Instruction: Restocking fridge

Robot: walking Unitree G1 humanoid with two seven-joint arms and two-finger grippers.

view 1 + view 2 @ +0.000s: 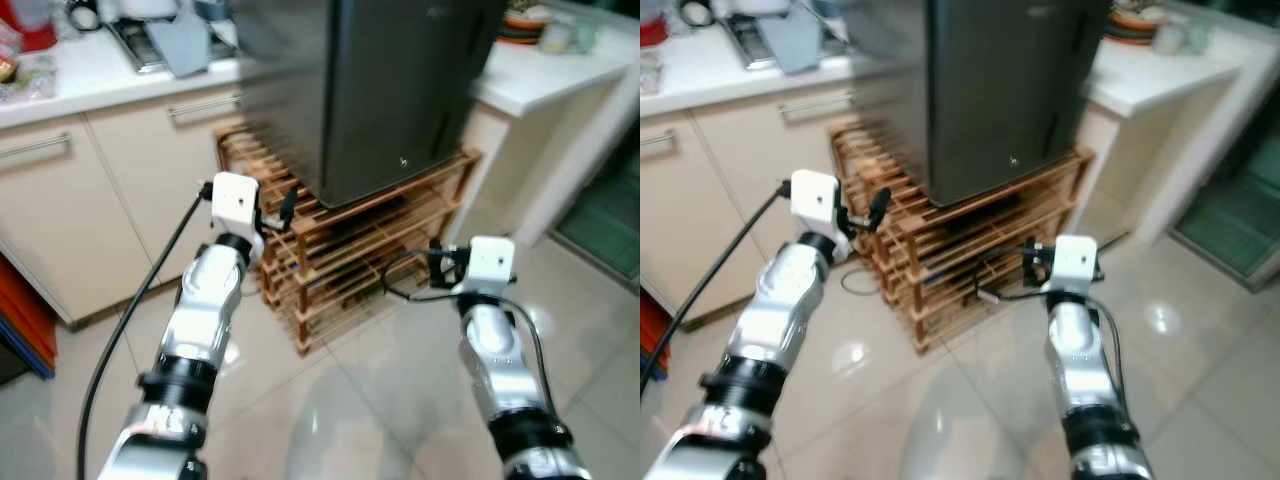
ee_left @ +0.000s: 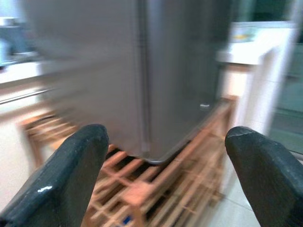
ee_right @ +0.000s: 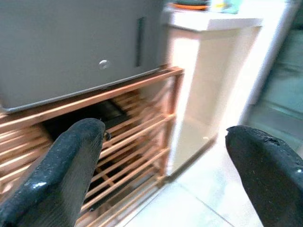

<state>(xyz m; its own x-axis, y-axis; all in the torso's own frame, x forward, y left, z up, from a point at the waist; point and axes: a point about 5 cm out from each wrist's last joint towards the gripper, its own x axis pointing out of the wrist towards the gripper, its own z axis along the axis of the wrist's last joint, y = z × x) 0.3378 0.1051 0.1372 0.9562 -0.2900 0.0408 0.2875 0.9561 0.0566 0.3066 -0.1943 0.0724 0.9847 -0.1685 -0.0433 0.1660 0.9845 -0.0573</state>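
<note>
A dark grey fridge (image 1: 390,90) stands shut on a low wooden slatted rack (image 1: 340,270) straight ahead. My left gripper (image 1: 280,212) is raised in front of the rack's left end, short of the fridge's lower left corner. In the left wrist view its fingers (image 2: 61,175) stand wide apart with the fridge door (image 2: 175,75) between them: open and empty. My right gripper (image 1: 440,262) hovers lower, before the rack's right end. Its fingers (image 3: 71,165) are also spread, open, holding nothing, and the rack's shelves (image 3: 132,137) lie beyond them.
A white counter (image 1: 80,80) with beige cabinets (image 1: 120,190) runs behind on the left, cluttered on top. Another white counter (image 1: 560,70) with dishes flanks the fridge on the right. Glossy tile floor (image 1: 350,410) lies underfoot. A red and blue object (image 1: 20,320) sits far left.
</note>
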